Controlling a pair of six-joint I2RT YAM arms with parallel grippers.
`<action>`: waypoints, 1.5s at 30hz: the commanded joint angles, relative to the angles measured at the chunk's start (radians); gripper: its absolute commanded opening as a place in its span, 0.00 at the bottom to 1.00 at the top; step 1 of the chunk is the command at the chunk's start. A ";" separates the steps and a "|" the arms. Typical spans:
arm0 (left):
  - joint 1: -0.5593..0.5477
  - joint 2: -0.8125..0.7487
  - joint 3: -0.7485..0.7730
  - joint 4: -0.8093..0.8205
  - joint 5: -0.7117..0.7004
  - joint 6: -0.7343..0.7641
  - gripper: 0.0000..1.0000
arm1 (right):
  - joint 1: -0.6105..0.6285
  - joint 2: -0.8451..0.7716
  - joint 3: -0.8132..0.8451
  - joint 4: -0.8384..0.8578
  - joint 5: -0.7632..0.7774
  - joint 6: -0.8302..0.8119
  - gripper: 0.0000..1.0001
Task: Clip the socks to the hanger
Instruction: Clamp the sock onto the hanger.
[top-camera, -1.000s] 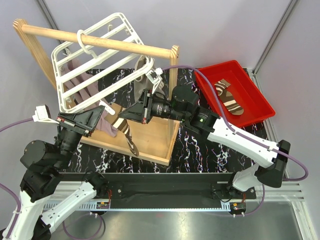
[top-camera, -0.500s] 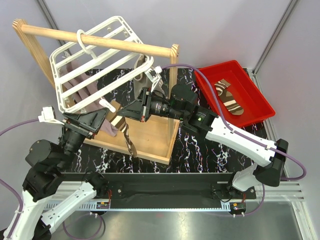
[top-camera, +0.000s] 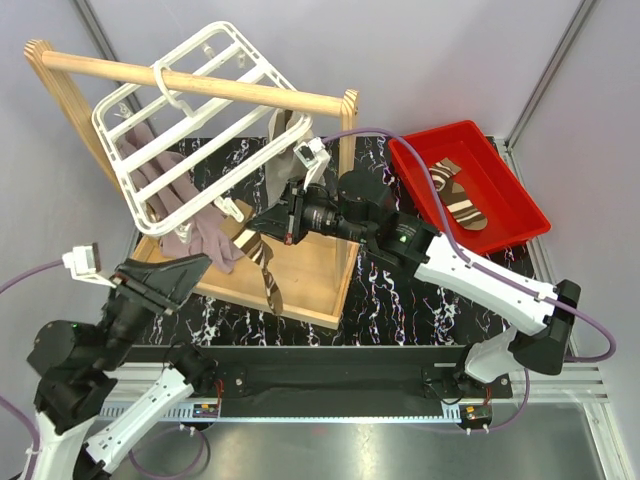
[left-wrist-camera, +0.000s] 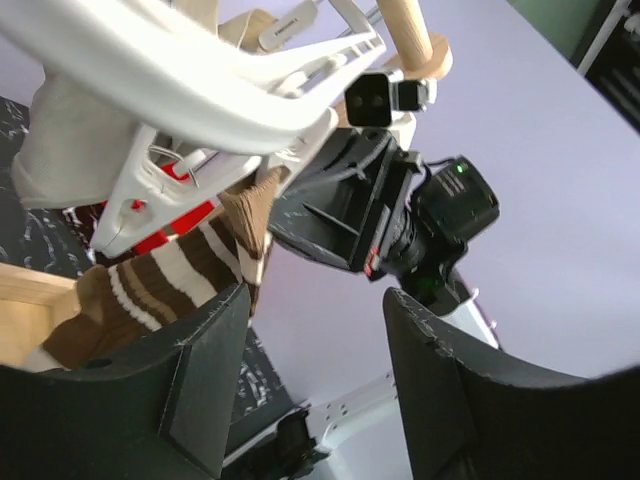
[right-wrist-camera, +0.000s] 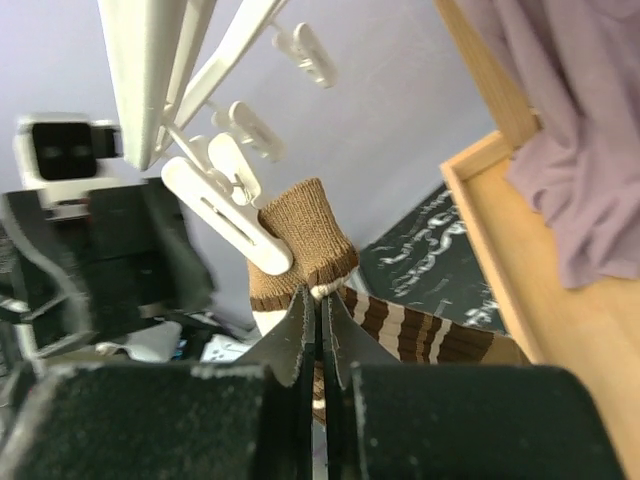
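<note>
**Overhead view.** The hanger (top-camera: 125, 175) hangs tilted from the wooden rail stand (top-camera: 250, 92), at 11 o'clock on the table (top-camera: 400, 295). Mauve cloths (top-camera: 205, 240) droop from its lower edge, and a grey-beige cloth (top-camera: 283, 150) hangs at its 3 o'clock corner. The hanging sock (top-camera: 262, 255) dangles below that lower edge, over the stand's base board. This view shows the red bin (top-camera: 430, 133) at 2 o'clock. It holds the second sock (top-camera: 458, 200), which lies flat and alone. The left gripper (top-camera: 190, 268) sits at 8 o'clock from the hanging sock, apart from it.

**Right wrist view.** The right gripper (right-wrist-camera: 320, 300) is clenched on the brown cuff of the hanging sock, its two fingers pressed together with fabric between them. At 10 o'clock from the tips, a white clip (right-wrist-camera: 222, 215) dangling from the hanger meets the cuff's edge. Whether the clip bites the fabric cannot be told. The overhead view shows this contact clear of the arm.

**Left wrist view.** The left fingers (left-wrist-camera: 200, 380) are spread with nothing between them, so that gripper is released. The striped sock fills the 9 o'clock side under the hanger's bars, and the right arm's black gripper stands at the centre. That gripper is behind where sock and clip meet.
</note>
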 joint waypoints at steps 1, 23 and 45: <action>-0.004 -0.041 0.094 -0.114 0.049 0.179 0.60 | -0.006 -0.038 0.035 -0.124 0.095 -0.104 0.00; -0.004 0.126 0.258 -0.294 -0.226 0.429 0.73 | -0.005 -0.159 0.057 -0.349 0.278 -0.472 0.09; -0.002 0.287 0.299 -0.103 -0.201 0.526 0.65 | -0.005 -0.176 0.120 -0.450 0.136 -0.535 0.45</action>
